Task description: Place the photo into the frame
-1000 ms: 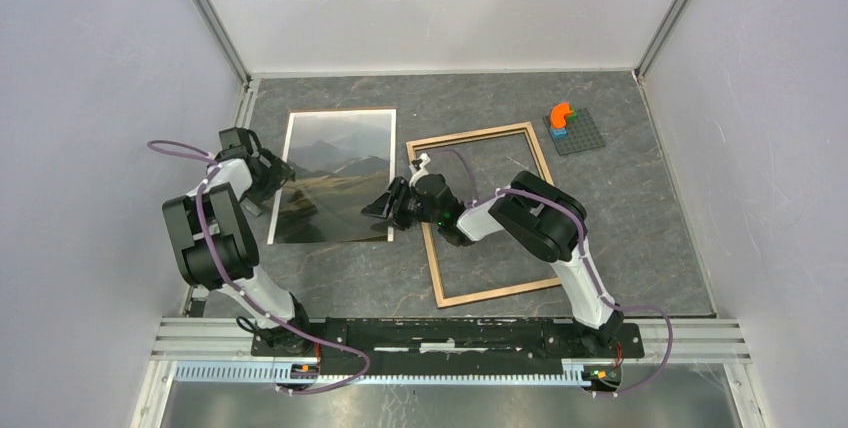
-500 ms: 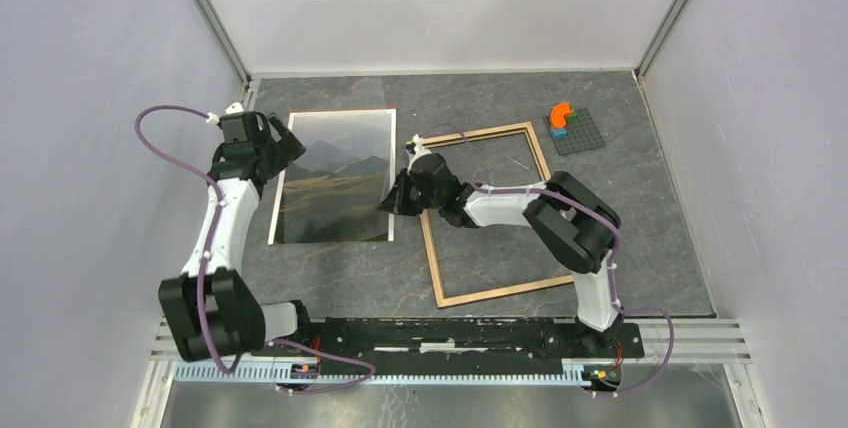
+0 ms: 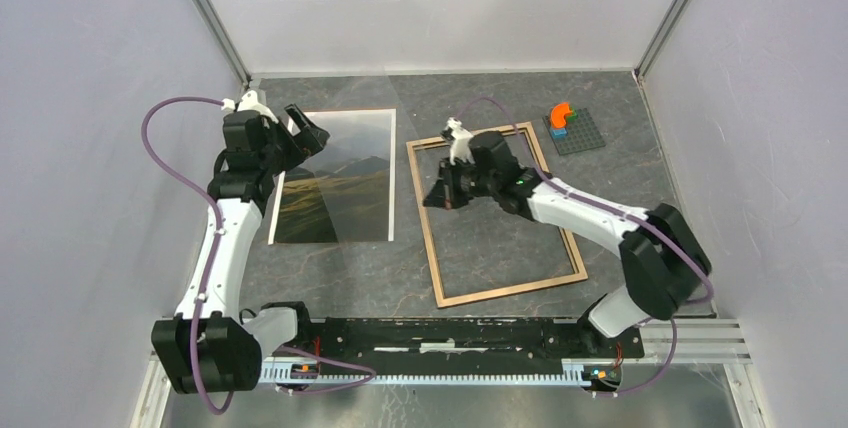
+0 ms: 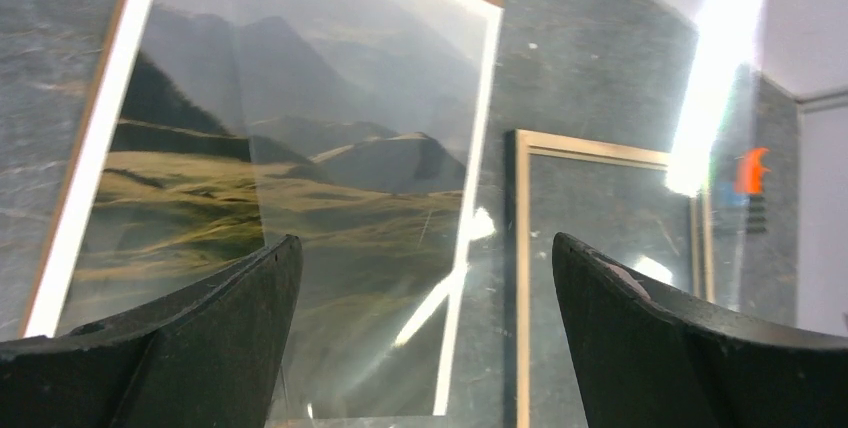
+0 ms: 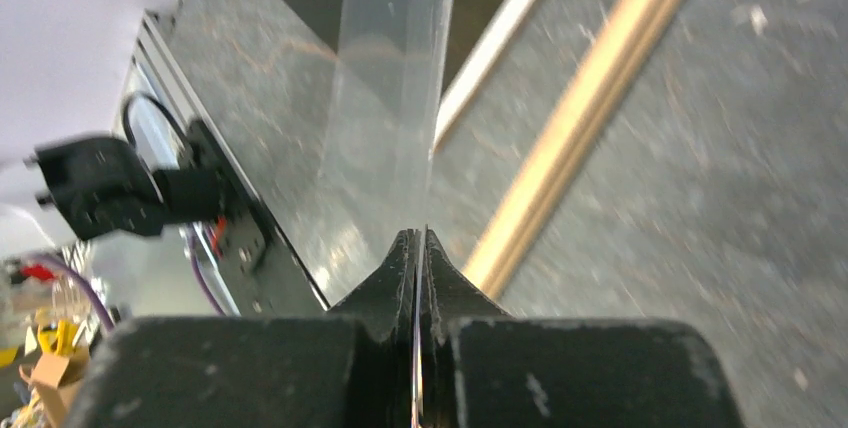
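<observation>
Dark, stone-patterned desk (image 3: 620, 248) is closed in by pale walls on three sides. The photo (image 3: 345, 188) is laid flat on its left half, and the frame (image 3: 510, 290) is laid just to the right of it, with a narrow strip of desk between them. The photo's long axis is run from near to far. The frame's is turned slightly off that line, with its near end lying further right. The left hand (image 3: 308, 128) is held spread above the photo's far left corner, with nothing between its fingers. The right hand (image 3: 438, 195) is pressed together on the edge of a thin clear sheet (image 5: 390, 98) above the frame's far left corner, and the sheet is seen reaching leftward over the photo. The left hand is judged the nearer to the photo, which would have to be carried rightward and turned a little to be matched to the frame.
</observation>
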Robot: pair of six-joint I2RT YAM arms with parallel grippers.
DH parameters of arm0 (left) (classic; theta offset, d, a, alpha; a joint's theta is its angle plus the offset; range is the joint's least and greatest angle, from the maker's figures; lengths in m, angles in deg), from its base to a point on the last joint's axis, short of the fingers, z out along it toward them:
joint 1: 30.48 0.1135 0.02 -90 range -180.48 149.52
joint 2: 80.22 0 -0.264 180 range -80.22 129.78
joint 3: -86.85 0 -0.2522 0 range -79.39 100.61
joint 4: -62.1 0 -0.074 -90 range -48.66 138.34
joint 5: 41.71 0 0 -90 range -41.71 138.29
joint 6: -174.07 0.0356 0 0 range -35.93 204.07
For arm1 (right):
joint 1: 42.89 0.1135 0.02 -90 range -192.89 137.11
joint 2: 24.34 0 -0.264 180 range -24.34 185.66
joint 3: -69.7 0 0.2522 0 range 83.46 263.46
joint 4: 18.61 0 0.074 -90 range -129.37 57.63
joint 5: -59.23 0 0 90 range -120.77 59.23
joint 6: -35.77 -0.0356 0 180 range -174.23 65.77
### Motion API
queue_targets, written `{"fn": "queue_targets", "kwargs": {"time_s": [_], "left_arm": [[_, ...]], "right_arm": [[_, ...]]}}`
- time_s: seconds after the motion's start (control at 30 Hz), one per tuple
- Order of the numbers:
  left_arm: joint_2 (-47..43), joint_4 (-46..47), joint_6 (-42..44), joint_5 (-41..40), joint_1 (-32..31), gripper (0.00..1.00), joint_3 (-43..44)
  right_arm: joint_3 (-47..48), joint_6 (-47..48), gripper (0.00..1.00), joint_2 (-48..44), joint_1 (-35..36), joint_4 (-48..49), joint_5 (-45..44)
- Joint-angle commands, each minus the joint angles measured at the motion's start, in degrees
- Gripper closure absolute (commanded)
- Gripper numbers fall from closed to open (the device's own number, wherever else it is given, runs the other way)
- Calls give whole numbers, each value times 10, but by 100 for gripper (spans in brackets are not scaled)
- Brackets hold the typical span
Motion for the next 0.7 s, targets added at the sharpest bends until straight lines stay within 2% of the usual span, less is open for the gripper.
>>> {"fn": "queue_targets", "kwargs": {"time_s": [0.0, 0.13, 0.27, 0.5, 0.67], "left_arm": [[-18, 40, 4, 60, -15, 0, -3], [-9, 58, -8, 100, -22, 0, -9], [1, 82, -23, 144, -39, 0, -19], [18, 93, -26, 175, -62, 0, -21], [29, 97, -27, 182, -67, 0, -23]], "right_arm": [[-90, 96, 100, -83, -68, -96, 115], [-117, 171, 100, -148, -132, -194, 140], [-120, 232, 100, -168, -194, -285, 134], [-107, 340, 100, -189, -310, -400, 165], [-83, 395, 100, -197, -361, -441, 166]]}}
